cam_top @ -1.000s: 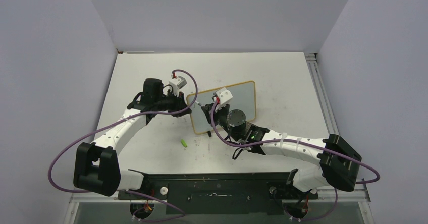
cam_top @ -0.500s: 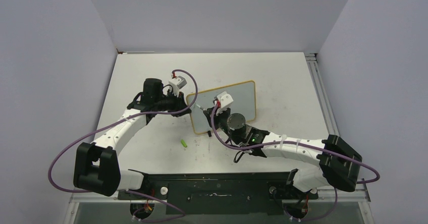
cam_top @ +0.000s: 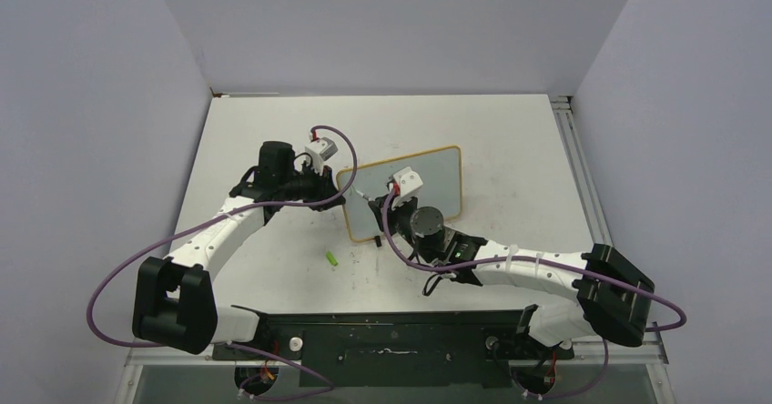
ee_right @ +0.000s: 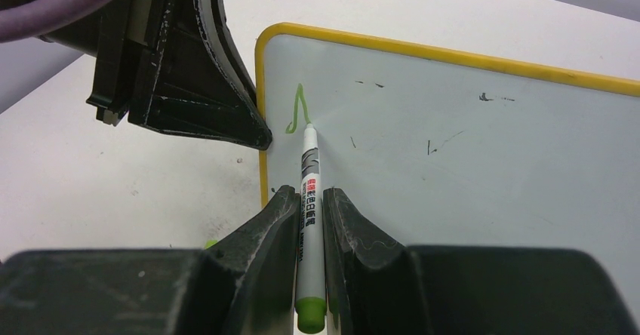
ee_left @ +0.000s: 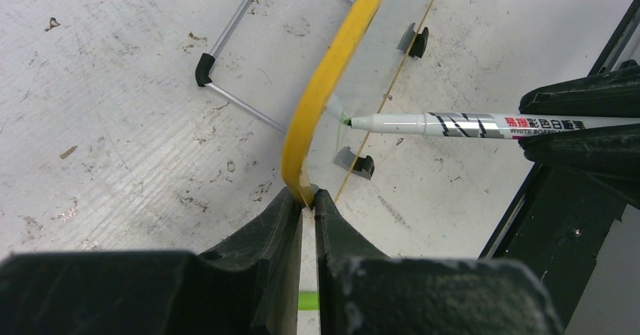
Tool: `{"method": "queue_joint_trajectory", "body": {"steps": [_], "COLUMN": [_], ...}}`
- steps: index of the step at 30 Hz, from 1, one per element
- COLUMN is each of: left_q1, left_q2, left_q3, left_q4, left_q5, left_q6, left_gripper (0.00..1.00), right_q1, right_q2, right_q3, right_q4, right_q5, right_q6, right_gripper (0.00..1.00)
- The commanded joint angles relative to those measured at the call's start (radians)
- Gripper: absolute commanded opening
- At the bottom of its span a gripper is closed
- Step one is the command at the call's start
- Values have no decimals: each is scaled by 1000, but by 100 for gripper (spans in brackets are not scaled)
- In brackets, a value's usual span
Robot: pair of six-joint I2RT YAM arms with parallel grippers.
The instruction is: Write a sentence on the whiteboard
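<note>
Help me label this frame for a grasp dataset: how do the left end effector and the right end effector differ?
The left end effector pinches the yellow frame edge of the whiteboard; the right end effector clamps a marker. The left one grips the board edge-on from its side; the right one faces the writing surface, marker tip touching it beside a green stroke. Both are black, two-fingered and shut on something.

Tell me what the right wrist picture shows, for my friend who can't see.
The right hand holds a marker, its tip on the board beside a short green stroke. The left hand pinches the board's yellow left edge.
</note>
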Motion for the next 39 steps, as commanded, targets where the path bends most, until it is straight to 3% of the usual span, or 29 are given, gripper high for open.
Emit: {"method": "queue_joint_trajectory", "body": {"steps": [1, 39], "left_q1": [-9, -23], "left_q2": [-24, -19], "left_q3": [33, 36], "left_q4": [-13, -25], "left_q5": [24, 12], "left_q6": [8, 23], "left_gripper": [0, 0], "right_q1": [-1, 1], "right_q2": [-24, -2], "right_q3": [-22, 87], "right_q4": [-6, 76], "right_q5": [68, 113], "right_q6": [-1, -98], "right_gripper": [5, 5]}}
